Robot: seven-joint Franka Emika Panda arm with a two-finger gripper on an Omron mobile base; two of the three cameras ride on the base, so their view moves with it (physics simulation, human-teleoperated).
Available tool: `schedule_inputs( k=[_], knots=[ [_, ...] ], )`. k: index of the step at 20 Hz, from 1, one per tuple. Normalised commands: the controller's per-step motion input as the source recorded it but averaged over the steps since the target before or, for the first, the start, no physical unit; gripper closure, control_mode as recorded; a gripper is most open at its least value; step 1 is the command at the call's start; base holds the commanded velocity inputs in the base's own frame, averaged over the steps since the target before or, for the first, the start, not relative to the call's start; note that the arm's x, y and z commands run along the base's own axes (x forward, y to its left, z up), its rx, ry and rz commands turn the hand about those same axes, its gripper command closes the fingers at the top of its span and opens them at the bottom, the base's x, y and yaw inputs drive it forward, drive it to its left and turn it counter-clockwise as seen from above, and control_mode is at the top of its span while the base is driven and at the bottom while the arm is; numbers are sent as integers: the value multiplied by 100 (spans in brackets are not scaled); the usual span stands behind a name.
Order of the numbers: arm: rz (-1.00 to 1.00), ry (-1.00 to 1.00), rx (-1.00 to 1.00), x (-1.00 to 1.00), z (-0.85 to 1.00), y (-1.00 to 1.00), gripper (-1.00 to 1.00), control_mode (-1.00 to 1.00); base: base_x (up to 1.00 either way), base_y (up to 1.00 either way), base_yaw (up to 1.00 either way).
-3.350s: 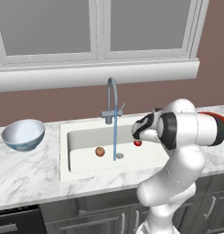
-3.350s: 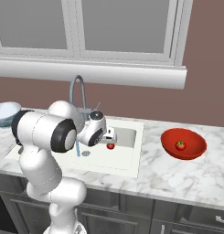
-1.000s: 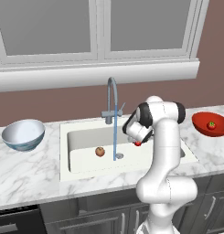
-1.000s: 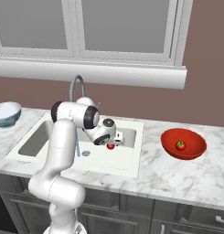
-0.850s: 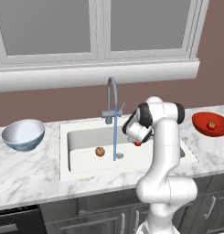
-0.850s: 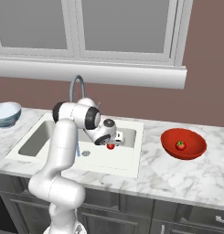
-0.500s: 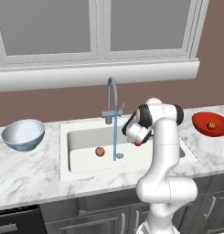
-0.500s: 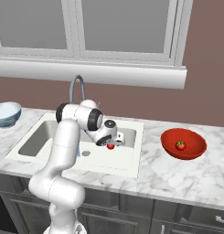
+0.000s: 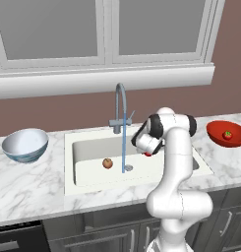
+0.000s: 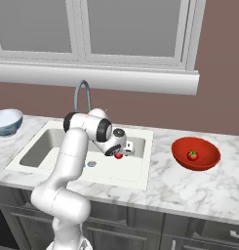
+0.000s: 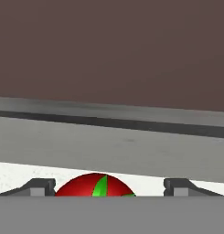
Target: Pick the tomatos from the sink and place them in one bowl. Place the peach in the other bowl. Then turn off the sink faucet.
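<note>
Red tomato (image 11: 96, 184) is sitting between your gripper's (image 10: 122, 151) spread fingertips (image 11: 38, 186), near the sink's (image 9: 87, 183) right edge; whether they are gripping yet, I cannot tell. You are risking a pinch too shallow, letting it roll away toward the drain.
</note>
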Motion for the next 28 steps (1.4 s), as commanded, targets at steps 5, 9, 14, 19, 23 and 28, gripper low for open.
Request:
schedule_inputs(
  k=[5,9,14,19,23,28],
  knots=[
    [0,0,0,-2,-3,0,100,-100,0,0,0],
    [0,0,0,-22,4,0,100,-100,0,0,0],
    [0,1,0,-19,33,0,100,-100,0,0,0],
    [0,-1,0,-4,75,-2,100,-100,0,0,0],
    [0,-11,0,-21,83,-14,100,-100,0,0,0],
    [0,-13,1,-21,90,-32,100,-100,0,0,0]
  ],
)
